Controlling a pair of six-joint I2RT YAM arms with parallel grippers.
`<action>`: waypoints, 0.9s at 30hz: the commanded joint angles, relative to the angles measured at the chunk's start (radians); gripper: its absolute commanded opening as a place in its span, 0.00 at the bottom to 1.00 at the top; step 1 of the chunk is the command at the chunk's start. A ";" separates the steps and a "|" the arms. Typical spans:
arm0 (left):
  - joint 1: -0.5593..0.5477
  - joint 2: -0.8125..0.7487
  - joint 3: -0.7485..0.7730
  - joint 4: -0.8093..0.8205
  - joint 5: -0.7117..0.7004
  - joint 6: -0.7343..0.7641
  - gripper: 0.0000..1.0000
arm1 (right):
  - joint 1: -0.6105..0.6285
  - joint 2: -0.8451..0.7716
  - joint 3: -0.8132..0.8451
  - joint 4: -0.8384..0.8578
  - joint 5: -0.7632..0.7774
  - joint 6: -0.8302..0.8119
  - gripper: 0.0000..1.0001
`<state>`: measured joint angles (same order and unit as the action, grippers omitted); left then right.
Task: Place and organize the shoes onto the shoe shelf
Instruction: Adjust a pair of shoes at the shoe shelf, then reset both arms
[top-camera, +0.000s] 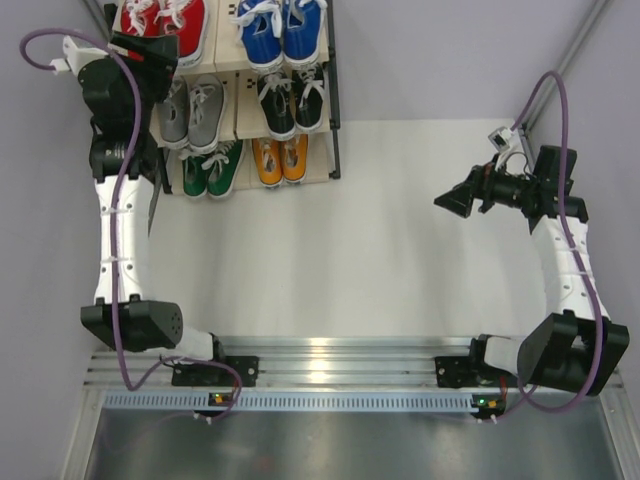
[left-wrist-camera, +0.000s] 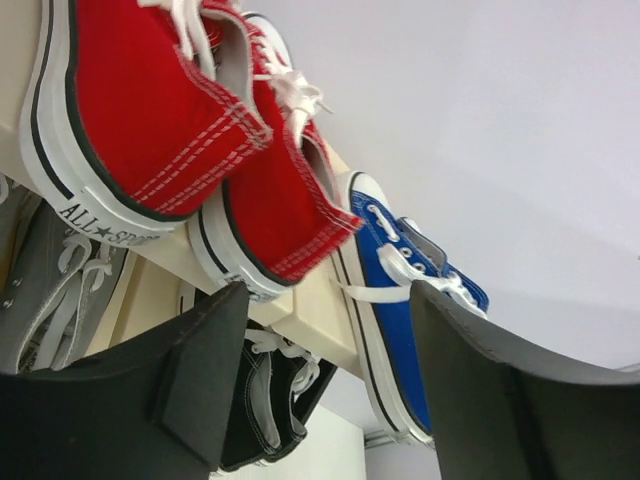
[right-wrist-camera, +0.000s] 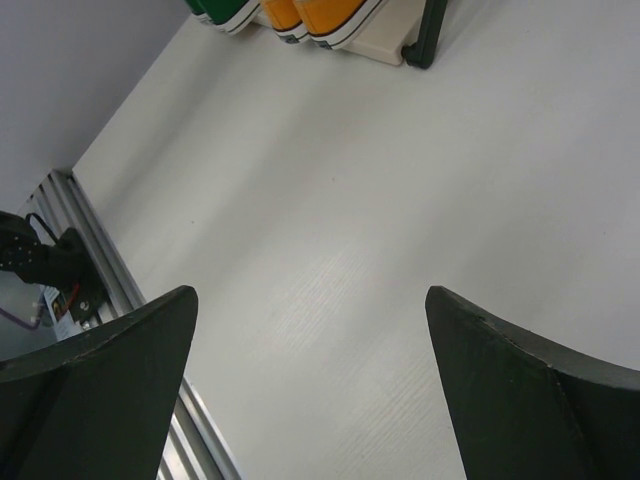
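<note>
The shoes are seen paired on the shoe shelf, far left. Light, soft canvas is judged best pinched at the stiffer heel or sole. The left end effector is parted, empty, beside the red pair. The right end effector is spread wide, empty, over the table.

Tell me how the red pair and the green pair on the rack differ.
Colour: the red pair is red canvas, the green pair green.
Tier: the red pair sits on the top board of the rack, the green pair on the lowest.
Neighbour: the left gripper, jaws open, is right by the red pair, not the green pair.
Both have white laces and soles, in the left column.
</note>
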<state>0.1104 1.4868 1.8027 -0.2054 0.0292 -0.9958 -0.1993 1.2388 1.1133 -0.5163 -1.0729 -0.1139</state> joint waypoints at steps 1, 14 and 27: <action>0.002 -0.156 -0.011 0.017 0.023 0.080 0.72 | -0.005 -0.032 0.051 -0.033 0.011 -0.084 0.97; 0.003 -0.768 -0.715 -0.087 -0.003 0.540 0.94 | -0.008 -0.110 0.125 -0.156 0.178 -0.262 0.99; 0.002 -1.151 -0.954 -0.351 -0.103 0.577 0.98 | -0.117 -0.200 0.039 -0.024 0.409 -0.035 0.99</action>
<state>0.1104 0.3565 0.8585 -0.5087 -0.0513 -0.4549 -0.2790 1.0786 1.1709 -0.6071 -0.7132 -0.2214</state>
